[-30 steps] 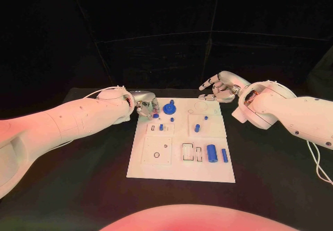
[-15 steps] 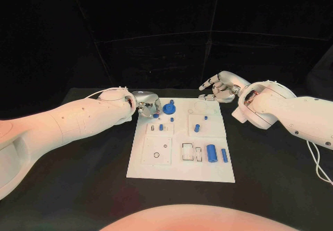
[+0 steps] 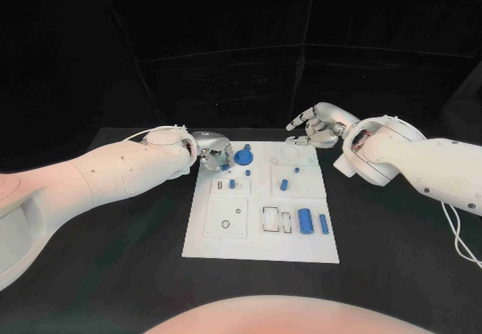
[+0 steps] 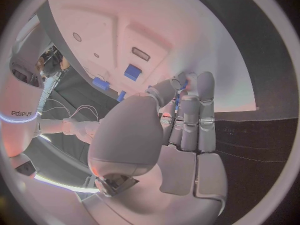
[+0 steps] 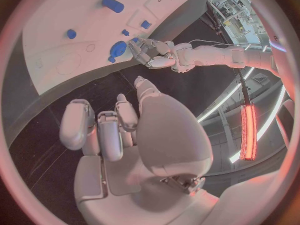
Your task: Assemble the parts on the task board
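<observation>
task board [image 3: 263, 229] mid-table, parts [image 3: 305, 221] on it, hands at far corners

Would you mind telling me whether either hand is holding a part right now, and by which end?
The right hand holds nothing, its fingers curled in. Whether the left hand grips the blue part beside it cannot be told.

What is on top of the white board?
On the task board lie small blue parts: a round one by the left hand, two cylinders nearer the robot. That hand's fingers hide whatever sits beneath them.
</observation>
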